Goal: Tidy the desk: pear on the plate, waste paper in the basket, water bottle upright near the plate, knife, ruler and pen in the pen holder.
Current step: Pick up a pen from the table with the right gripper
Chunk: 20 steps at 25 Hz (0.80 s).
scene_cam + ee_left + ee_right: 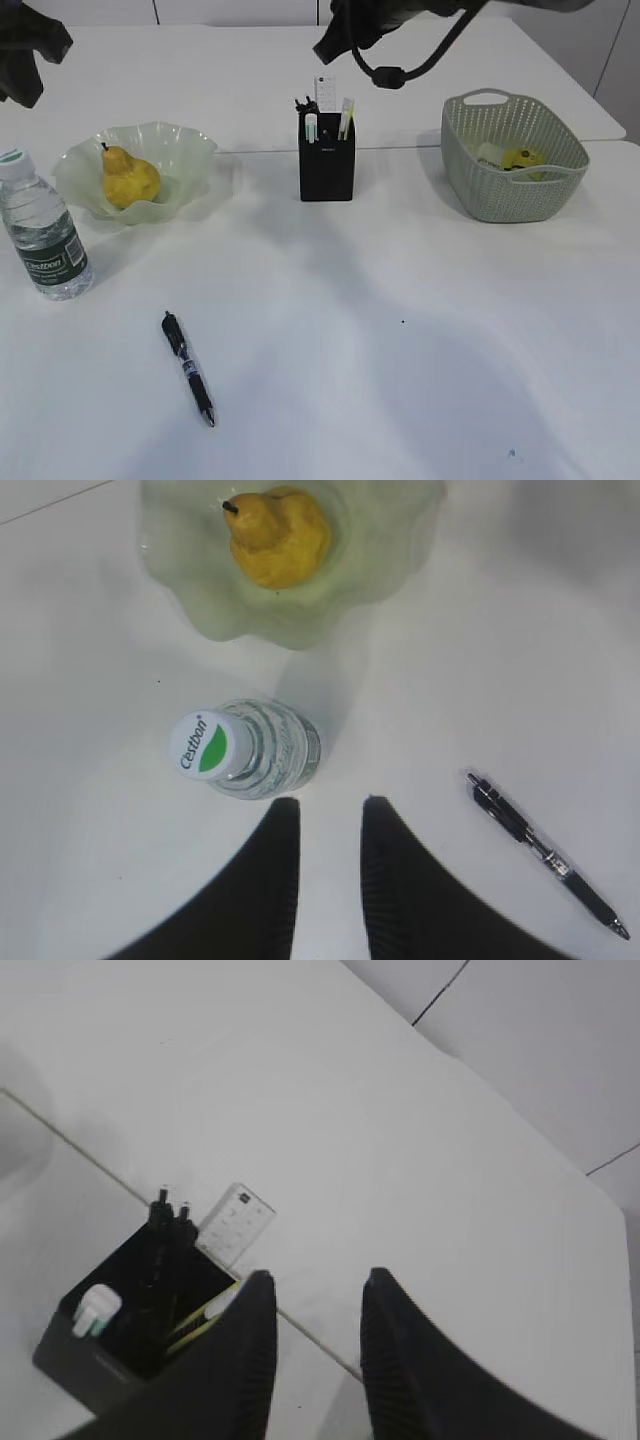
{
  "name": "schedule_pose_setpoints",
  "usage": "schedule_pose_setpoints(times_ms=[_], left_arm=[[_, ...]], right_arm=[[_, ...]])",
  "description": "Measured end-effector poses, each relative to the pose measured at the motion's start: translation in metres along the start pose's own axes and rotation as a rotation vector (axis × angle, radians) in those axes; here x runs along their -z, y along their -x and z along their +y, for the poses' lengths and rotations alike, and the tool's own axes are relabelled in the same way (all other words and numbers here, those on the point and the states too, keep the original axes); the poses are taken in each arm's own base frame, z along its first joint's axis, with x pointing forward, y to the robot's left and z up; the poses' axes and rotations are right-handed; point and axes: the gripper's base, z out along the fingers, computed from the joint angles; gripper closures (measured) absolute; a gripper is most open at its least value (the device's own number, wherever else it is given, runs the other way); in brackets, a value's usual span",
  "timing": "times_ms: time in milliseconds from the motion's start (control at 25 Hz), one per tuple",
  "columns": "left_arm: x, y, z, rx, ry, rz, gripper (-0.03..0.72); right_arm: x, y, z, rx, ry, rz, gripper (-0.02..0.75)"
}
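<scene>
The pear (130, 178), yellow with a short dark stem, is sitting inside the plate (185, 150), a pale green glass dish with a wavy rim, at the left of the desk (400, 330). Just in front of the dish the water bottle (43, 230) is standing upright, clear plastic with a white and green cap and a dark green label. A black pen (188, 368) is lying flat on the open tabletop, well apart from the pen holder (326, 160), a matte black square cup already bristling with several items, among them what looks like the clear ruler (326, 95) sticking up. The sage-green basket (515, 155) is standing at the right, holding yellow and white paper (515, 157).

The left gripper (325, 815) is hovering above the bottle, jaws narrowly parted and holding nothing. The right gripper (315, 1290) is hanging over the pen holder, jaws somewhat apart and empty.

The desk is showing as smooth white panels with a seam running behind the holder; a pale wall is lying beyond
</scene>
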Motion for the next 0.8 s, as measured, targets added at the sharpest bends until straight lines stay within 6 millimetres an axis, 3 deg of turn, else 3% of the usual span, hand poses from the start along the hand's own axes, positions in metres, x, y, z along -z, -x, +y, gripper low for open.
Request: schedule_pose_setpoints(times_ms=[120, 240, 480, 800], left_arm=[[0.000, 0.000, 0.000, 0.000, 0.000, 0.000, 0.547], [0.000, 0.000, 0.000, 0.000, 0.001, 0.000, 0.547], [0.000, 0.000, 0.000, 0.000, 0.001, 0.002, 0.546], [0.000, -0.002, 0.001, -0.001, 0.007, 0.022, 0.546]], right_arm=[[0.011, -0.001, 0.007, 0.089, 0.030, 0.044, 0.489], [0.015, -0.015, 0.015, 0.162, 0.095, 0.161, 0.489], [0.033, -0.040, 0.040, 0.183, 0.427, 0.424, 0.490], [0.069, -0.031, 0.056, -0.146, 0.714, 0.524, 0.490]])
